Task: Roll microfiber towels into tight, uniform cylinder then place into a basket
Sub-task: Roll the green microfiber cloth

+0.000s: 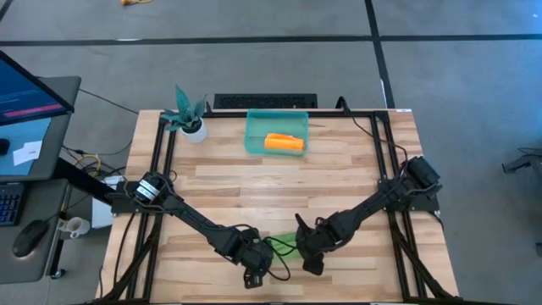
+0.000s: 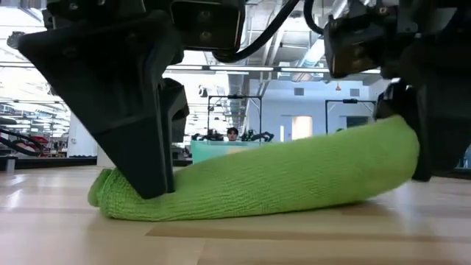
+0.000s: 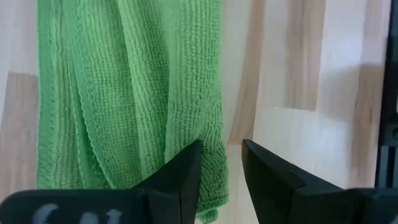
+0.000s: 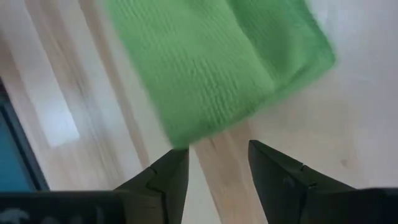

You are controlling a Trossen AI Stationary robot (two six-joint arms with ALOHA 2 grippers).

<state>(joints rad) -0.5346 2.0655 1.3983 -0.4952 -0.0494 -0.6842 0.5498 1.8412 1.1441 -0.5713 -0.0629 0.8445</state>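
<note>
A lime green towel (image 1: 284, 246), folded into a long loose strip (image 2: 280, 184), lies near the table's near edge between my two grippers. My left gripper (image 1: 254, 269) is open at the strip's left end (image 3: 221, 149). My right gripper (image 1: 309, 258) is open at the strip's right end (image 4: 216, 149), which is raised off the table. An orange-yellow towel roll (image 1: 284, 142) lies inside the teal bin (image 1: 254, 127) at the table's far side. My left gripper comes down from above on the strip's left end (image 2: 118, 199). One fingertip (image 3: 189, 162) stands on the cloth; the other (image 3: 261, 168) is over bare wood beside the strip's edge. That end lies on the table. My right gripper has one finger (image 2: 419, 140) against the strip's right end (image 2: 390, 147). That end is raised above the table while the rest of the strip slopes down to the wood. One fingertip (image 4: 177, 162) meets the towel's corner; nothing lies between the two fingers.
A small white pot with a teal plant (image 1: 190, 119) stands at the far left of the table. Black frame rails (image 1: 161, 169) run along both sides. Bare wood (image 1: 279, 186) lies between the bin and the grippers.
</note>
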